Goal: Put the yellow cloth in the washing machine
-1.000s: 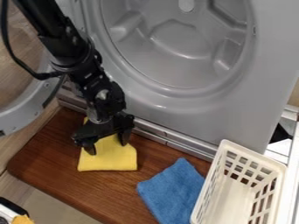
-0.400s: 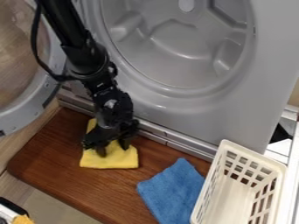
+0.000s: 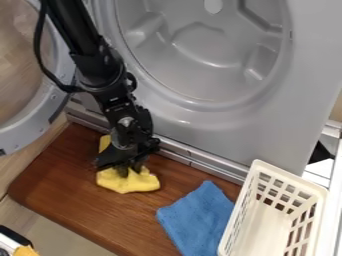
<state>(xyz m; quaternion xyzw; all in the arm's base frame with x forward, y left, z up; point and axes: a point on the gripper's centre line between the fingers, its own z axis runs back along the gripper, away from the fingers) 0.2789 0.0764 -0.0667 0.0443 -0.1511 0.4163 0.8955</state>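
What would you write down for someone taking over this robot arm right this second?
Gripper: the black two-finger gripper is closed on the folded-looking, bunched yellow cloth, low over the reddish-brown wooden board.
Machine: the grey washing machine stands behind, its round door open.
Done: the cloth appears gripped.
Left: lift it, carry it through the round opening, let go inside.
Nearby: a blue cloth and a cream plastic basket, neither part of this job.

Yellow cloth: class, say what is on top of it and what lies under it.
On top of the yellow cloth, the end effector pinches its bunched middle, hiding part of it. Under it is the brown board; the patch the cloth covers cannot be seen.
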